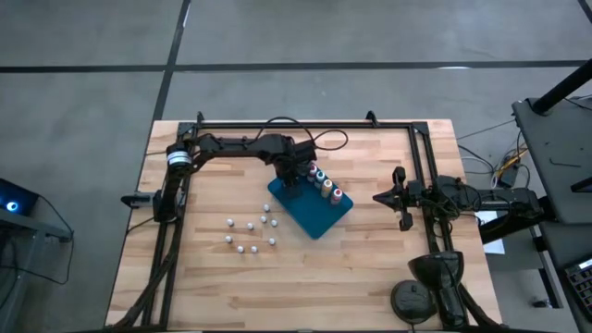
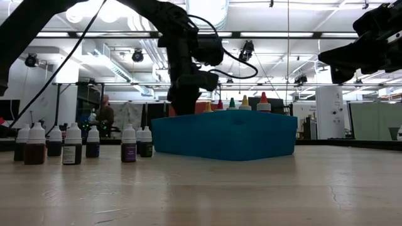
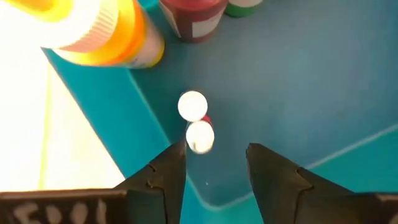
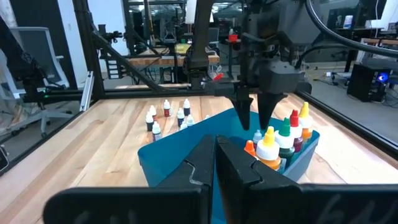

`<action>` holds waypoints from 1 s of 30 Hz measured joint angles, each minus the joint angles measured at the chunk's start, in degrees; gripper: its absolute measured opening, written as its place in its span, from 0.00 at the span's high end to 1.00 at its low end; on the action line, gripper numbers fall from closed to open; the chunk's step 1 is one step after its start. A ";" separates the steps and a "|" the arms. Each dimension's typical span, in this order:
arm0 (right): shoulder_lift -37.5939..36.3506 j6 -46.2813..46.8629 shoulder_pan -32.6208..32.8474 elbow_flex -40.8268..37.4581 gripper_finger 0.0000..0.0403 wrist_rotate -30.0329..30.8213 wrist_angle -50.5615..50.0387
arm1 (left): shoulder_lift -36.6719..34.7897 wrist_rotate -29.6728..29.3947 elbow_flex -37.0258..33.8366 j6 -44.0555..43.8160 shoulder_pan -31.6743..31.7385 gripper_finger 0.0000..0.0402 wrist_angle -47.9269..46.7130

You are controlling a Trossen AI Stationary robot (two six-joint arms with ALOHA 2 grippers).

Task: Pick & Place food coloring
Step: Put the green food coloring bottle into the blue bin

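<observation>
Blue tray [image 1: 319, 217] on the bench [image 1: 370, 268] holds colour-capped food coloring [image 1: 326, 185]; white-capped bottles [image 1: 250, 233] stand beside it. Left claw [image 3: 214, 168], fingers apart and empty, hangs over two small bottles [image 3: 196, 124] inside the tray. Right claw [image 4: 214, 163] waits closed, well apart. Risk: a retreating finger clips these bottles, toppling them.

Wooden table [image 1: 370, 268]: blue tray [image 1: 314, 215] near middle; small white-capped bottles [image 1: 250, 233] scattered just beside tray; black round object [image 1: 410, 301] at corner.

Blue tray [image 1: 319, 222], wood table [image 1: 370, 277].
</observation>
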 joint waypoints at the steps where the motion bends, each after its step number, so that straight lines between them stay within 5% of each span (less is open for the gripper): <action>1: 0.00 0.07 0.00 0.00 0.98 0.00 0.00 | 0.00 0.00 0.55 0.01 -0.03 0.65 -0.93; 30: 0.20 -0.04 0.00 0.00 0.98 0.00 -0.02 | -8.53 0.05 -2.65 0.20 -5.15 0.65 -3.70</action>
